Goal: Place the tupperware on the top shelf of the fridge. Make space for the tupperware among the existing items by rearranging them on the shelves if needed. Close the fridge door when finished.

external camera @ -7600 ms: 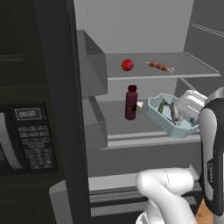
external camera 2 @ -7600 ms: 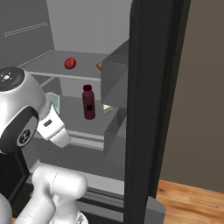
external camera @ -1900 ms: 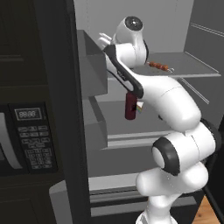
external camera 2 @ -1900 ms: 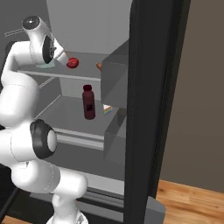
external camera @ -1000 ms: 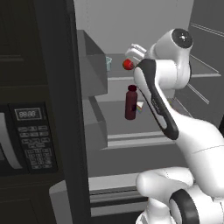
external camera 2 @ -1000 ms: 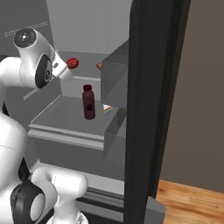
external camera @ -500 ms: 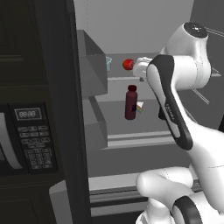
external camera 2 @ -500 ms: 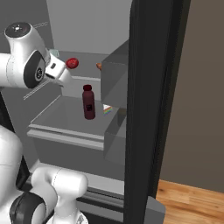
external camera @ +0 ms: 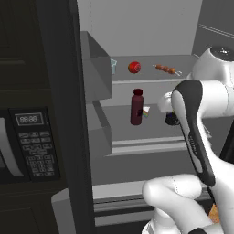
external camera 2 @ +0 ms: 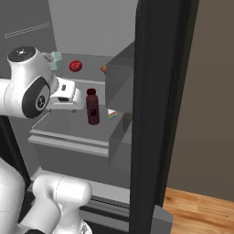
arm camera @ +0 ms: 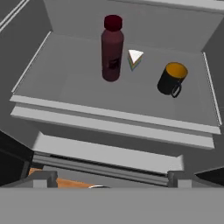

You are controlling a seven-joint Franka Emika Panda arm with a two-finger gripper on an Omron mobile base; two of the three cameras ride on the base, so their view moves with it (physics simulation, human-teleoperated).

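The fridge (external camera: 137,27) stands open, its grey inside holding two shelves with food. On the top shelf (external camera: 151,77) the tupperware (external camera: 113,66) sits at the far left edge, against the left wall; in the right base view it shows as a pale-blue tub (external camera 2: 55,60) partly behind the arm's shoulder. What is inside it cannot be made out. Beside it, toward the middle of that shelf, lies one red fruit (external camera: 134,67), and further right one skewer (external camera: 165,69) of brown-orange pieces.

On the lower shelf (arm camera: 87,94) one dark-red bottle (arm camera: 111,48) stands upright about midway between back and front, with one small wedge (arm camera: 134,59) just beside it on the right. One dark mug (arm camera: 171,78) with an orange inside stands apart toward the right edge, its handle facing the front.

The gripper (external camera 2: 68,95) is level with the lower shelf, left of the bottle in the right base view, jaws spread wide and holding nothing.

A second ago the hand was up at the top shelf, close to the red fruit; it has since dropped down and pulled back from the shelves. Earlier still, the tub was held in front of the lower shelf; now it rests on the top shelf. The red fruit has shifted slightly to the right; the other food has not moved.
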